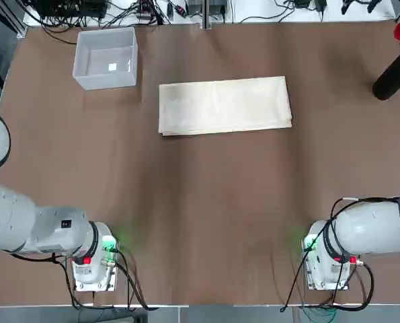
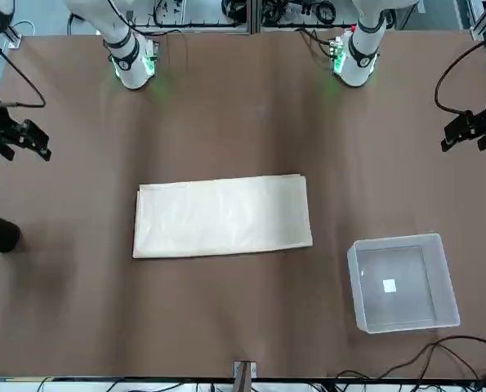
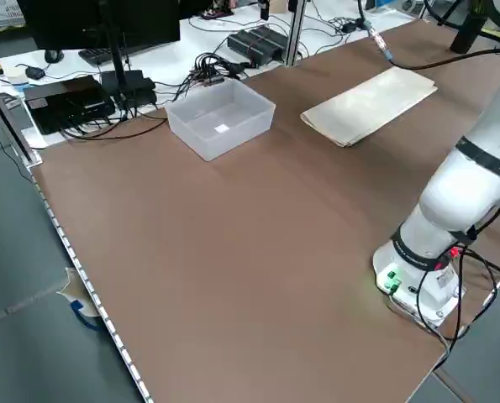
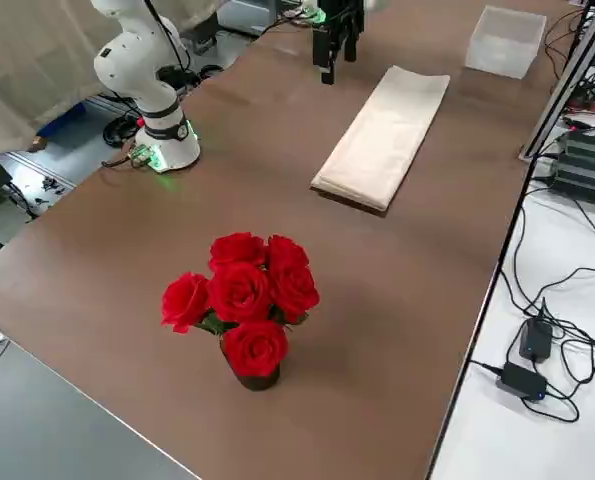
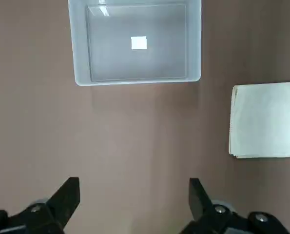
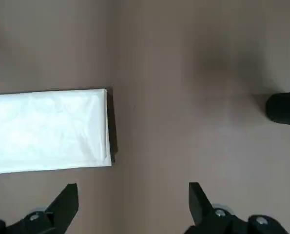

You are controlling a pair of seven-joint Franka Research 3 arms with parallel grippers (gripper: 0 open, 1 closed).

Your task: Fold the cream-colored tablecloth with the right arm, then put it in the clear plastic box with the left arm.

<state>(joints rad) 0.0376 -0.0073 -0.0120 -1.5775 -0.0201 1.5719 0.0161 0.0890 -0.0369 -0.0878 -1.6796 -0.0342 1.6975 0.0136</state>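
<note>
The left arm (image 1: 31,225) and right arm (image 1: 371,229) rise from their bases at the near edge of the brown tabletop (image 1: 206,215). The wrist views show the jaws: the left end effector (image 5: 134,202) stands wide open and holds nothing, hanging above bare tabletop, and the right end effector (image 6: 133,204) is likewise spread wide and empty. Farther out, mid-table, the cream-colored tablecloth (image 1: 224,105) lies flat, folded into a long rectangle with layered edges at its left end. Beyond it toward the far left corner sits the clear plastic box (image 1: 106,58), apart from the cloth, with only a small white mark on its base. The right side view shows a bunch of red roses (image 4: 239,300) in a dark vase; the top view shows the dark vase (image 1: 393,75) and part of the roses at the far right.
</note>
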